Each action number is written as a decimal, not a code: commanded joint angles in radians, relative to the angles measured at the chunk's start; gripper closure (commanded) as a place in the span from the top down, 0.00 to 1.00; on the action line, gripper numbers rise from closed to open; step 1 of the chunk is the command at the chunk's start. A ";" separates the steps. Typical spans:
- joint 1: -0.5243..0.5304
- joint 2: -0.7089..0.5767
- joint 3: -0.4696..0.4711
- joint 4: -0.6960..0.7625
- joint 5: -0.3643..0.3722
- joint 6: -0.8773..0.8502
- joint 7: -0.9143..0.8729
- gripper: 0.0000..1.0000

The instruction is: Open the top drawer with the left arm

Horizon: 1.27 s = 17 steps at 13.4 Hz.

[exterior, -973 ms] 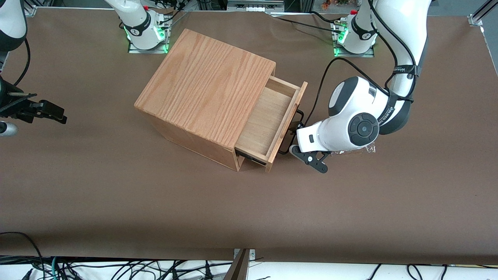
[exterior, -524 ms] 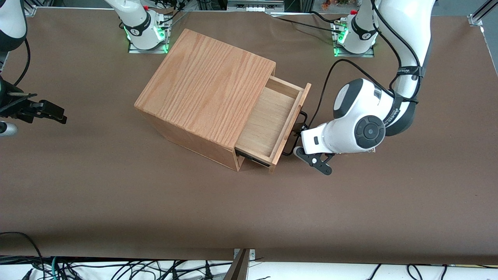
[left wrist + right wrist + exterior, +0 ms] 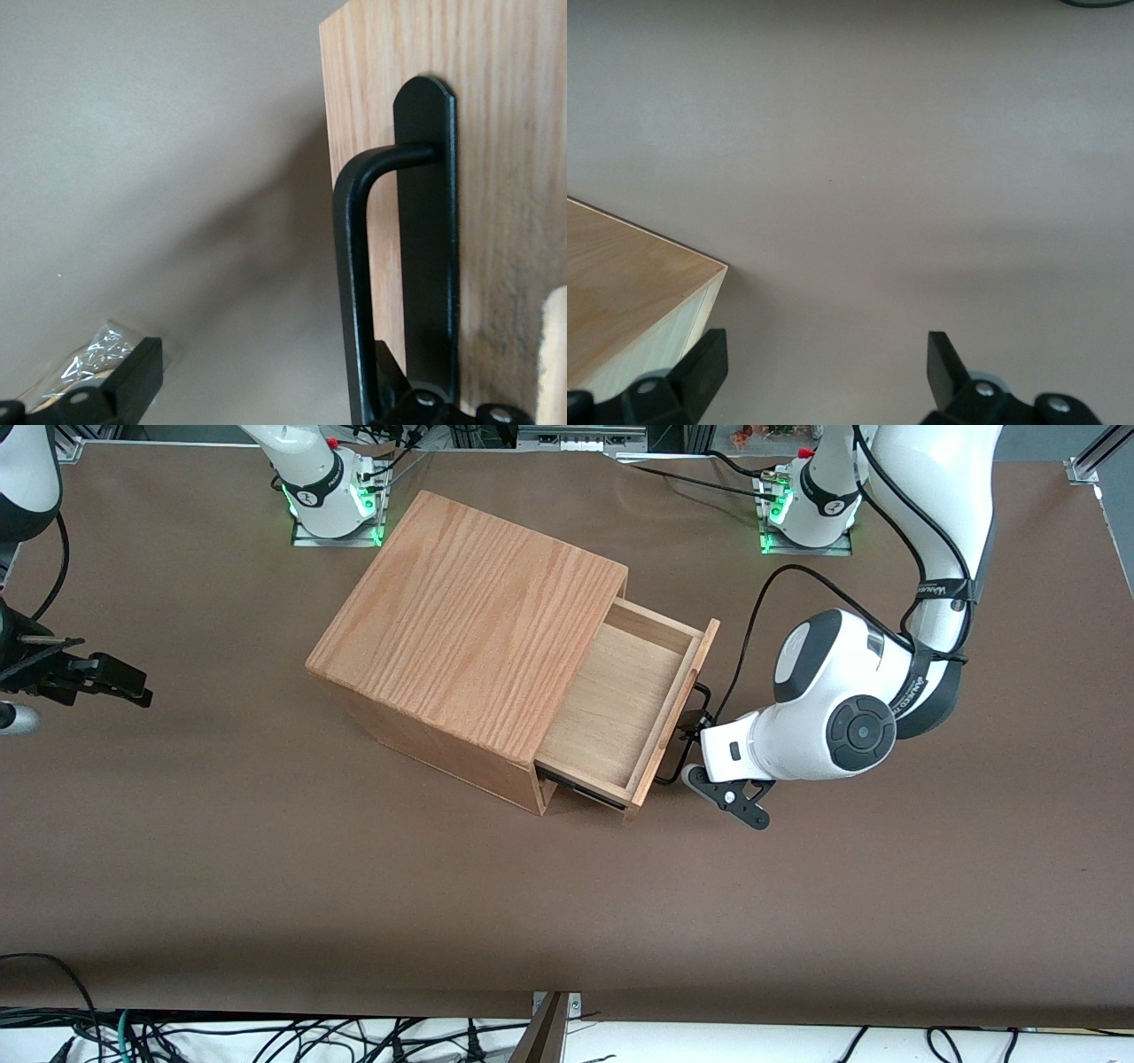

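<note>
Top drawer (image 3: 611, 708) pulled out, handle (image 3: 359, 292) between gripper (image 3: 690, 735) jaws

Probably a robotics lab — bolted arm bases (image 3: 332, 491), loose cables (image 3: 266, 1036), brown-covered table (image 3: 354, 886).

The cabinet (image 3: 469, 633) sits mid-table (image 3: 266, 886), its top drawer (image 3: 611, 704) sticking out toward 4 o'clock, at the working arm's end. The left arm's gripper (image 3: 689, 731) is right at the drawer's handle (image 3: 684, 726), with the left arm (image 3: 833, 717) at 3 o'clock from it.
</note>
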 commanded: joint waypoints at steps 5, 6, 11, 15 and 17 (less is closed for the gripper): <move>0.024 -0.020 0.015 -0.003 0.070 -0.013 0.036 1.00; 0.024 -0.020 0.015 -0.005 0.070 -0.013 0.036 1.00; 0.021 -0.023 0.009 0.005 0.057 -0.029 0.027 1.00; 0.022 -0.052 0.009 0.008 0.017 -0.079 0.028 1.00; 0.024 -0.061 0.009 0.008 -0.018 -0.085 0.027 1.00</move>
